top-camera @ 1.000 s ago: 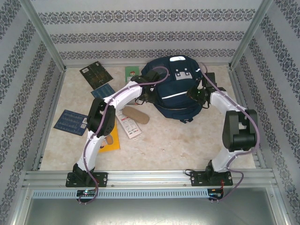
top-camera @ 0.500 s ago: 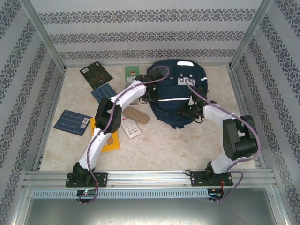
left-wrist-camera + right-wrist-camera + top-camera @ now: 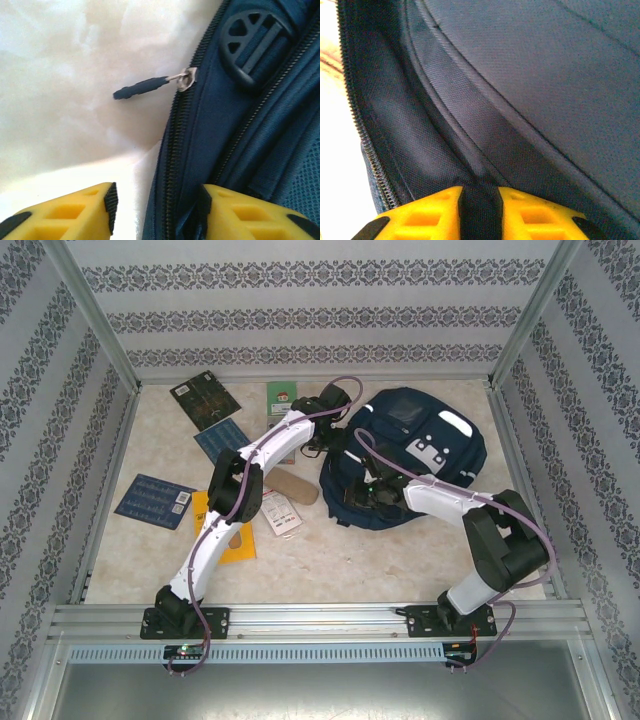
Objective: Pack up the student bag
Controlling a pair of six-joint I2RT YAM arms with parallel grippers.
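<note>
Jaws of the right gripper are nearly closed, pinching a fabric fold of the bag, probably to hold its mouth open. Left gripper is half open and empty, straddling the zipper edge near the zipper pull. The bag lies right of centre on the table.

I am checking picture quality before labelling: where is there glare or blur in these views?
Left wrist view: the table is washed out by glare, the zipper pull is sharp. Right wrist view: the weave of the student bag is crisp, the yellow fingers look soft. Top external view: even light, soft shadows only.
</note>
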